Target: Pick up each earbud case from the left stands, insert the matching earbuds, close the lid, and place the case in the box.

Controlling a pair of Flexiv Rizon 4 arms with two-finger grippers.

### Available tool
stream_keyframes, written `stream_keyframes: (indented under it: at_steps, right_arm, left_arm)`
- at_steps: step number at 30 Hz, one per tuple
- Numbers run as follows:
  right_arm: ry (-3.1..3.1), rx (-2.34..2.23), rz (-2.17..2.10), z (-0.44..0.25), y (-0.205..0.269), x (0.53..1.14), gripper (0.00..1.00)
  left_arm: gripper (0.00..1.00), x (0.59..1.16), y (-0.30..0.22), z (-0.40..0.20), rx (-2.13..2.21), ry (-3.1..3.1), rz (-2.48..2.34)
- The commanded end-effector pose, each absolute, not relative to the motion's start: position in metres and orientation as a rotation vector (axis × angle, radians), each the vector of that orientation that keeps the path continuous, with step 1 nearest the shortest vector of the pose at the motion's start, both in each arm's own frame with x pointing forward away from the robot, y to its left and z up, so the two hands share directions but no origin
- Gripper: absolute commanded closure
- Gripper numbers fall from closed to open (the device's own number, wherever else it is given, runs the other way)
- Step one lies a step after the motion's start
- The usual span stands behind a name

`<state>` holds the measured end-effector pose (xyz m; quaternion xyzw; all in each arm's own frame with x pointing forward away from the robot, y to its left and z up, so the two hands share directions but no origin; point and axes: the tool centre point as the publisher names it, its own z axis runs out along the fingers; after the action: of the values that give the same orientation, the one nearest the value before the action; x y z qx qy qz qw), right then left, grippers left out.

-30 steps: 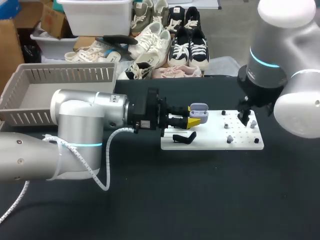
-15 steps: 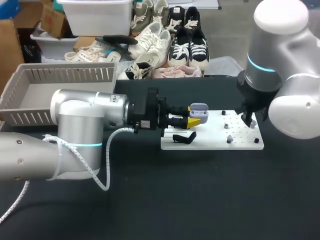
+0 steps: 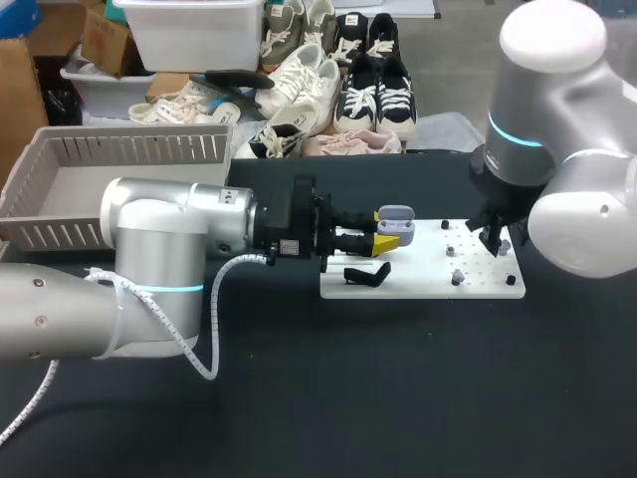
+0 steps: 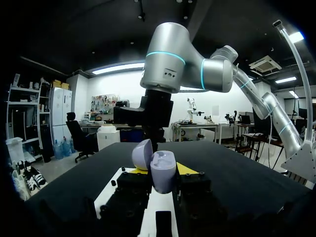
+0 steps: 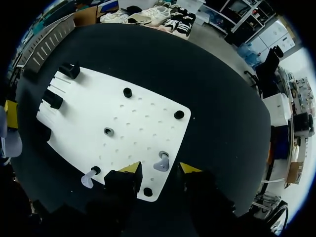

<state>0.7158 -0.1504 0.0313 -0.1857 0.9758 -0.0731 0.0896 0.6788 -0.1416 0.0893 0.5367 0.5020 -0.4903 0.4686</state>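
The left gripper point(image 4: 162, 171) is clamped on the lilac case point(image 4: 163, 174), one yellow tip on each side. It holds the case upright with the lid point(image 4: 143, 154) swung back, which I judge is meant to leave the wells open from above so that an earbud can go in. In the head view the case sits just past the left gripper's tips, at the near end of the white board point(image 3: 423, 267). The right gripper point(image 5: 160, 169) hangs over the far end of that board, pointing down with its fingers set wide. It stands this way, I judge, to straddle an earbud before closing on it. A lilac earbud point(image 5: 162, 162) stands on its peg directly between the two yellow tips, with a gap on each side, so nothing is gripped yet. A second earbud point(image 5: 89, 179) sits on another peg off to one side of the right gripper, outside its fingers. The box point(image 3: 139, 149) lies on the surface well behind the left gripper, beside that arm.
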Motion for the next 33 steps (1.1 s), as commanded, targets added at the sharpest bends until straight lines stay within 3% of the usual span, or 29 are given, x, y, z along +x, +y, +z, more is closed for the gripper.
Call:
stream_keyframes:
  at_steps: [1,21,28,33]
  right_arm:
    - [2.904,-0.551,-0.226,0.029,-0.15,0.718,0.58]
    - [2.909,-0.545,-0.238,0.021,-0.153,0.719,0.67]
    - [2.912,-0.548,-0.239,0.019,-0.153,0.719,0.77]
    - [2.917,-0.55,-0.239,0.017,-0.154,0.719,1.0]
  left_arm:
    - [1.0,0.679,-0.142,0.089,1.316,1.232,-1.201]
    - [1.0,0.679,-0.142,0.089,1.316,1.232,-1.201]
    - [1.0,0.679,-0.142,0.089,1.316,1.232,-1.201]
    - [1.0,0.679,-0.142,0.089,1.316,1.232,-1.201]
